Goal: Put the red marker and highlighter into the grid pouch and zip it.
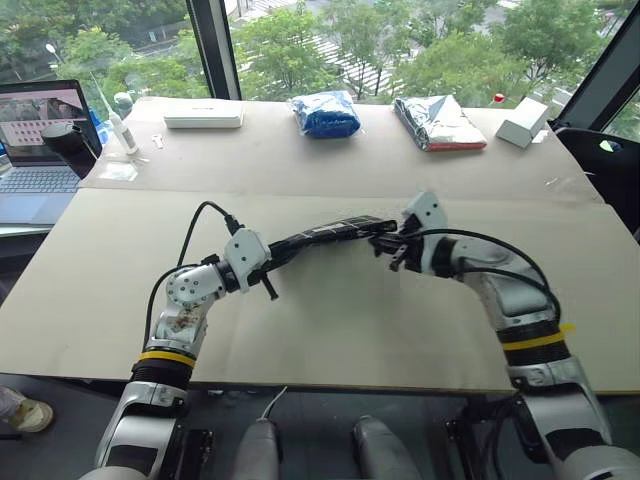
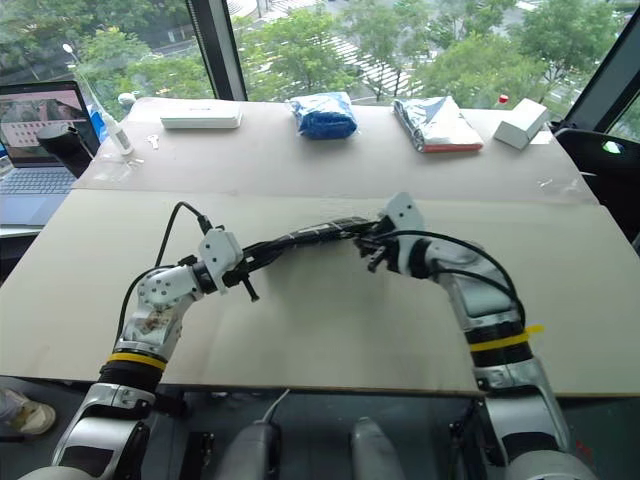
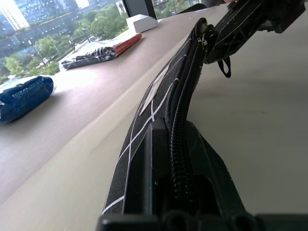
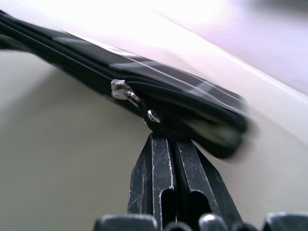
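The grid pouch point(image 1: 330, 232), black with white lines, hangs edge-up above the table between my two grippers. My left gripper point(image 1: 276, 250) is shut on its left end, and in the left wrist view the pouch point(image 3: 159, 96) runs away from the fingers with its zipper teeth closed along the top. My right gripper point(image 1: 386, 244) is shut at the pouch's right end on the zipper pull strap point(image 3: 224, 67), whose loop hangs below the fingers. The metal slider point(image 4: 120, 89) sits just past my right fingertips point(image 4: 159, 144). The red marker and the highlighter are out of view.
Along the table's far side lie a white flat case point(image 1: 203, 117), a blue packet point(image 1: 325, 113), a silver packet point(image 1: 438, 122) and a white box point(image 1: 522, 122). A laptop point(image 1: 40, 150) and a small bottle point(image 1: 122, 132) stand at the far left.
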`<state>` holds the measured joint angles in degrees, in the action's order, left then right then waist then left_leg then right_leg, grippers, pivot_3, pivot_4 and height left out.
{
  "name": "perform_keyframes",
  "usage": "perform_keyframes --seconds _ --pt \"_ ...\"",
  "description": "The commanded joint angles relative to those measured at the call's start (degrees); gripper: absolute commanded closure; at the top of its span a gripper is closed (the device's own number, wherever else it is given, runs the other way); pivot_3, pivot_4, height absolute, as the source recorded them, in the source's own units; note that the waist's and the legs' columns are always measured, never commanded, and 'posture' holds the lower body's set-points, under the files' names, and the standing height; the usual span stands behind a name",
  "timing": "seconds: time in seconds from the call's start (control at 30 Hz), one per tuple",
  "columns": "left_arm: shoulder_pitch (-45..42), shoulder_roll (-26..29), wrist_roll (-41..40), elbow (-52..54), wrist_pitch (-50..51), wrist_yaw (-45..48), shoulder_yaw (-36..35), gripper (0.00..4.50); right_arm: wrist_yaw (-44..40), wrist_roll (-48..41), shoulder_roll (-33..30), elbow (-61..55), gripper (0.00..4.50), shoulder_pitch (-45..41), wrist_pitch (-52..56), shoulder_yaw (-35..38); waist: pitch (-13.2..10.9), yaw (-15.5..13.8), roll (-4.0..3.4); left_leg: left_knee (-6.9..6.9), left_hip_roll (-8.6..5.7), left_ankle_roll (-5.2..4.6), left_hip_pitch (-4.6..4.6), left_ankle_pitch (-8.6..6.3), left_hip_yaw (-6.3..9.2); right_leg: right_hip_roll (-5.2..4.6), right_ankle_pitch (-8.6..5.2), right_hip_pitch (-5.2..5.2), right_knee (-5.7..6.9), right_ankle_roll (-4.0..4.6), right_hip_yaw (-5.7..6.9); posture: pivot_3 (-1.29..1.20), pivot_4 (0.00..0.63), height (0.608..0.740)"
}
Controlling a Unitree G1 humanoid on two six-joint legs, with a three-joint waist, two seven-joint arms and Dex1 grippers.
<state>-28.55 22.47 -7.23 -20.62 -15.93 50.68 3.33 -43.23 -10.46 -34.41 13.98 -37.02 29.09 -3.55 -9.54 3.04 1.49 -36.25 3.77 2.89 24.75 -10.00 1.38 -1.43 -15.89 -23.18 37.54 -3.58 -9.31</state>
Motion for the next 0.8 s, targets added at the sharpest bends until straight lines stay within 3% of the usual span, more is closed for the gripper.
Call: perform_keyframes --seconds 0.03,0.2,0.6,0.8 --pt "-0.7 0.4 -1.2 1.6 -0.2 -0.7 -1.1 4.50 1.4 2.3 -4.2 5.9 4.44 -2.0 -5.2 3.9 0.0 0.3 0.00 0.01 0.01 0.00 -0.02 0.00 0.00 0.01 0.00 0.01 -0.01 0.00 -0.01 0.00 0.150 0.740" --pt "-1.0 0.7 -1.5 0.9 -0.5 -0.7 -0.6 4.50 0.4 0.7 -4.1 8.1 4.44 -2.3 -7.7 4.0 0.0 1.0 0.00 0.07 0.01 0.00 -0.03 0.00 0.01 0.02 0.00 0.00 -0.01 0.01 -0.01 0.00 0.150 0.740" --pt "-1.8 0.3 -1.3 -0.4 -1.2 0.0 -0.7 4.50 -11.2 -6.9 -3.1 0.1 0.54 4.0 -2.2 3.9 0.0 0.7 0.00 0.02 -0.02 0.00 -0.02 0.00 0.03 0.00 0.00 0.04 0.00 0.01 -0.01 0.00 0.150 0.740" --pt "-2.0 0.7 -1.4 -1.1 -3.0 2.1 -0.1 4.50 -19.6 -10.1 -11.8 -3.2 0.54 11.1 -3.0 8.5 0.0 -0.4 -0.01 -0.01 -0.06 0.00 -0.01 0.00 0.01 -0.04 -0.01 0.06 -0.04 0.00 -0.01 0.00 0.150 0.740"
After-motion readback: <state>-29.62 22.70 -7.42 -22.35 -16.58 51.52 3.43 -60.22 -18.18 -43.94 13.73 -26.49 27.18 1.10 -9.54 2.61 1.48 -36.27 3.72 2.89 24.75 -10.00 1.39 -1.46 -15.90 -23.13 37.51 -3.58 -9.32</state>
